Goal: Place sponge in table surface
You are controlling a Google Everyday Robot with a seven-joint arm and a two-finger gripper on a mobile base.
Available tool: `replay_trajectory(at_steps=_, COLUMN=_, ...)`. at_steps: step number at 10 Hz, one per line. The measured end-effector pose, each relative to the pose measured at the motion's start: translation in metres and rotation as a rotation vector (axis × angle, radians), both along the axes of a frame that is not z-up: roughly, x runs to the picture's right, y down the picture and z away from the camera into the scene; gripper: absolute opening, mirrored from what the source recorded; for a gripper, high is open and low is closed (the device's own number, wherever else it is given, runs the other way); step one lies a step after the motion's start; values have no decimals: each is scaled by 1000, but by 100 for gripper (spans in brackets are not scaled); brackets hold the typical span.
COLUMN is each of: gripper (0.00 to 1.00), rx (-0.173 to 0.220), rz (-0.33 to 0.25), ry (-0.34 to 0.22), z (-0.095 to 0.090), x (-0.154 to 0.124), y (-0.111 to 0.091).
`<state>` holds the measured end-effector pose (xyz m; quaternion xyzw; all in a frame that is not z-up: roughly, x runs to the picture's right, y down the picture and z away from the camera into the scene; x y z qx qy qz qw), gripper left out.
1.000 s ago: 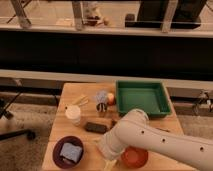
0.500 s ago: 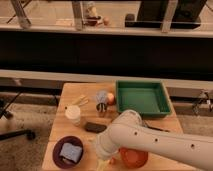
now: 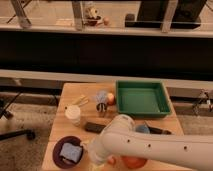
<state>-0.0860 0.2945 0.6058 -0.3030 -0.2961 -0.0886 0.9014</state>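
Your arm has swung a little further left along the near edge of the table (image 3: 59, 131), so the gripper (image 3: 93, 154) now sits just beside the purple bowl (image 3: 60, 156). The sponge (image 3: 71, 152) has not moved: it lies in that bowl, not on the wood. The gripper is wide open, but whether it holds anything cannot be told. Treat this as the approach; you have yet to lift the sponge out.
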Motion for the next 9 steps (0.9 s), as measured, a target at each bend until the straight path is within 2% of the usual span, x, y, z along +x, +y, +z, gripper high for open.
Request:
replay_trajectory(at_steps=5, gripper=80, rx=16, rz=1, ry=8, z=2, x=-36, y=2)
replay_trajectory(at_steps=9, gripper=80, rx=25, rz=2, ry=34, z=9, x=-50, y=3)
